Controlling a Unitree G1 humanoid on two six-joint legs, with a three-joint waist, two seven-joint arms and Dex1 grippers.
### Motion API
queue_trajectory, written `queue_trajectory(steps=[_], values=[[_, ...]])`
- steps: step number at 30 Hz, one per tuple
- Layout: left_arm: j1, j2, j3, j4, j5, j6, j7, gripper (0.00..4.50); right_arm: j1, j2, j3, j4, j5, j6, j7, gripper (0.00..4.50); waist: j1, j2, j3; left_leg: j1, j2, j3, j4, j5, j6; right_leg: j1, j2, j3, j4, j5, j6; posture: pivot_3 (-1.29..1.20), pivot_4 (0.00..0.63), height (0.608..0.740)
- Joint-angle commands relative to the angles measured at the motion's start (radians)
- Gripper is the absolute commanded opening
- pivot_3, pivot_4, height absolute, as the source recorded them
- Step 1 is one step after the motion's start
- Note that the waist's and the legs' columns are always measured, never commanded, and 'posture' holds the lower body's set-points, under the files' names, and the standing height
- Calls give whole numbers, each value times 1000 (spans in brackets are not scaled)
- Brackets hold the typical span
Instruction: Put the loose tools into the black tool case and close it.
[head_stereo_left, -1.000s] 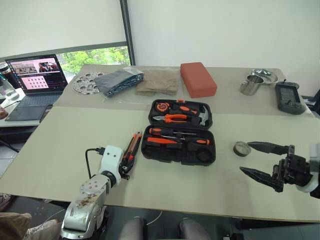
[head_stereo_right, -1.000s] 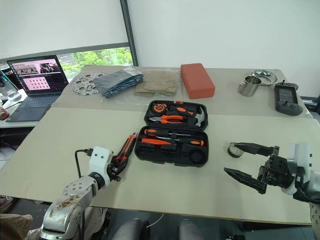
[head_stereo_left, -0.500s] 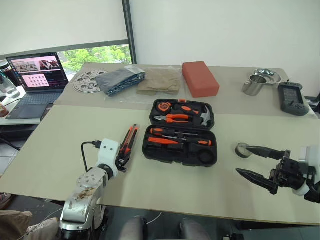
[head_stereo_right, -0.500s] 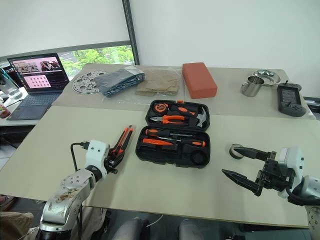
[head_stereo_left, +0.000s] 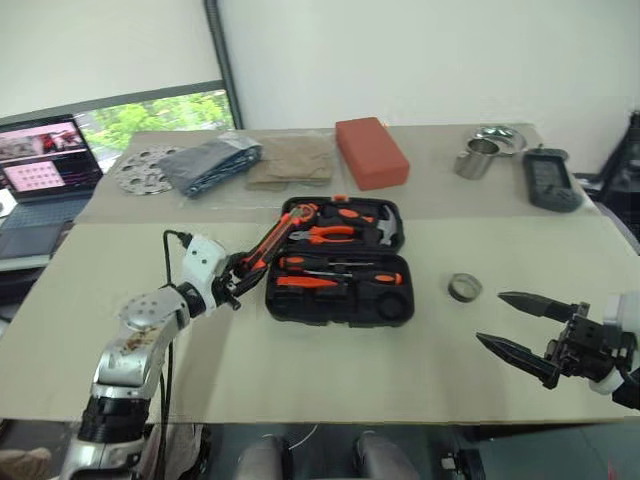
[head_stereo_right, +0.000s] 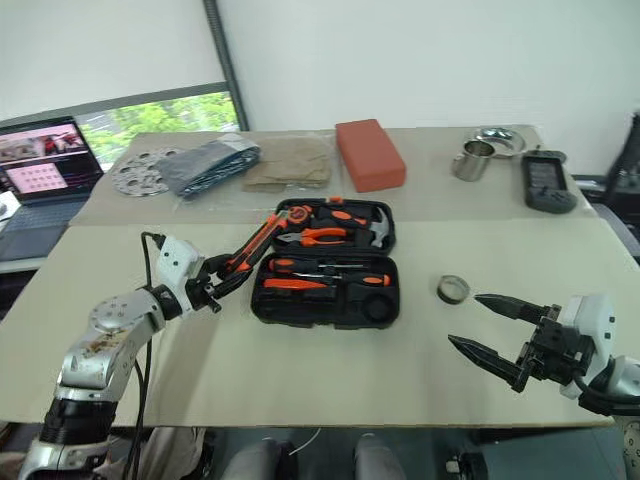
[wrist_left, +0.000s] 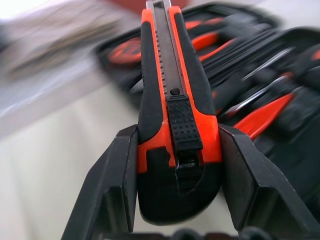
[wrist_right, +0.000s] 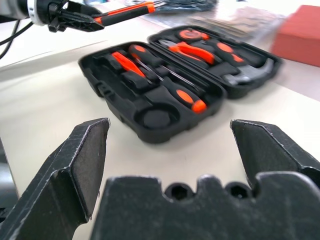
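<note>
**Knife lifted off the table and carried to the case**

A second ago the utility knife lay on the table beside the case, left of centre in the left eye view, with the left gripper closed around its rear end. Now the knife is off the table, raised at a slant, its tip reaching over the left edge of the black tool case near the middle of the frame. The whole picture has also shifted, so part of that change is the camera's. The pick-up looks done; what seems to remain for this tool is lowering it into a free slot.

The left wrist view shows the grip plainly: both black fingers press the sides of the knife's butt, the ridged slider facing the camera and the body running straight out between them.

The right gripper, at the lower right, has drawn back a little, jaws spread wide and holding nothing. The small grey tape roll lies on the table just left of its fingertips in the frame, well right of the case and untouched.

The case lies open and flat, two black moulded halves. The far half holds pliers and a hammer; the near half holds screwdrivers with orange-and-black handles and has an empty round recess at its near right corner, likely the roll's place. The lid still has to be closed.
</note>
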Motion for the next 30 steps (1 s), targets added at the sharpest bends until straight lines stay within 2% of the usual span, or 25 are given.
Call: queue_trajectory(steps=[1, 3, 10, 18, 30], values=[[-124, 63, -65, 156, 12, -195, -255, 1785, -15, -7, -35, -29, 35, -13, 19, 4500, -18, 1, -2, -1, 0, -6, 1, 0, 0, 1, 0, -3, -2, 0, 1, 0, 150, 740], [-194, 84, -126, 247, 41, -286, -378, 1785, -13, -7, -41, -34, 60, -2, 35, 4500, -22, 4, -3, -4, -1, -8, 5, 0, 0, 1, 0, -10, -7, -1, 9, 0, 150, 740], [-319, 140, -265, 415, 138, -464, -636, 1785, 34, -3, -74, -69, 104, 4, 71, 4500, -20, 10, -7, -15, -2, -12, 12, -4, 7, 0, -1, -16, -9, 1, 10, 0, 150, 740], [-394, 86, -316, 477, 222, -501, -619, 1785, 76, 13, -81, -88, 95, -17, 76, 4500, -14, 11, -8, -18, -7, -28, 15, -4, 7, 1, -2, -21, -8, 1, 10, 0, 150, 740], [-395, 59, -369, 404, 301, -420, -580, 1785, 83, 21, -82, -89, 87, -30, 76, 4500, -14, 12, -8, -20, -8, -34, 18, -4, 8, 2, -2, -24, -7, 1, 10, 0, 150, 740]])
